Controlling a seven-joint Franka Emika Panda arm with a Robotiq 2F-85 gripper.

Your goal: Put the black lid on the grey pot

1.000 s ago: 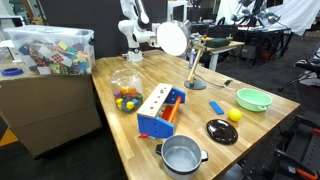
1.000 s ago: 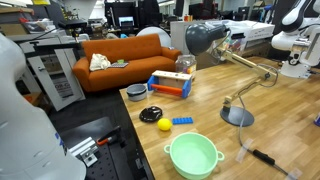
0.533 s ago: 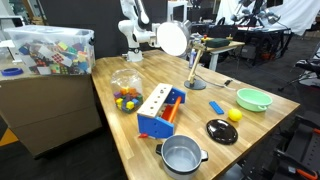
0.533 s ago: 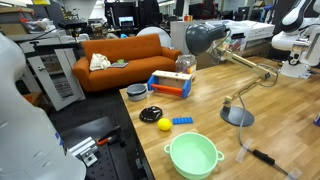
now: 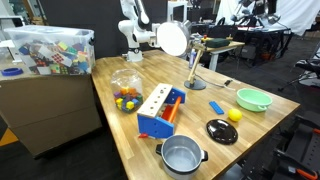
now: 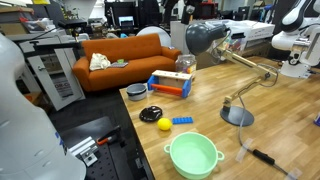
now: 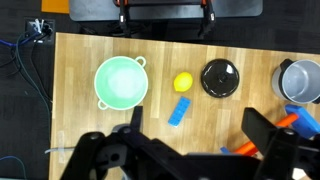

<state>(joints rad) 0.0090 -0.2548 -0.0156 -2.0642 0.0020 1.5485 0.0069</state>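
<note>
pincer (image 7: 195,118): jaws spread wide, nothing between them; hangs high above the table (image 7: 75,125), well apart from every item; judged a survey pose, no approach begun
black lid (image 7: 220,77): on the wood ahead of the pincer, offset toward the finger on the pot's side; also seen in both exterior views (image 5: 222,131) (image 6: 151,114)
lid pose: flat, knob up; judged the right way round for a top-down pinch on the knob, no flip needed
lid axis: round disc, so no long axis; symmetry axis vertical through the knob; any jaw angle should work
grey pot (image 7: 300,80): ahead of the pincer and further out on the same side than the lid, cut by the wrist view's edge; near the lid, not touching (image 5: 181,156) (image 6: 135,94)
pot pose: upright, mouth up and empty; ready to take the lid straight down
pot axis: only long line is handle to handle; in an exterior view it runs slantwise to the table edges; irrelevant to a round lid
yellow ball (image 7: 183,82): just beside the lid on the side away from the pot, small gap; judged the one thing a finger could clip
green bowl (image 7: 120,82): ahead, toward the opposite finger; out of the lid-to-pot path
blue block (image 7: 179,111): nearly under the pincer; out of that path too
</note>
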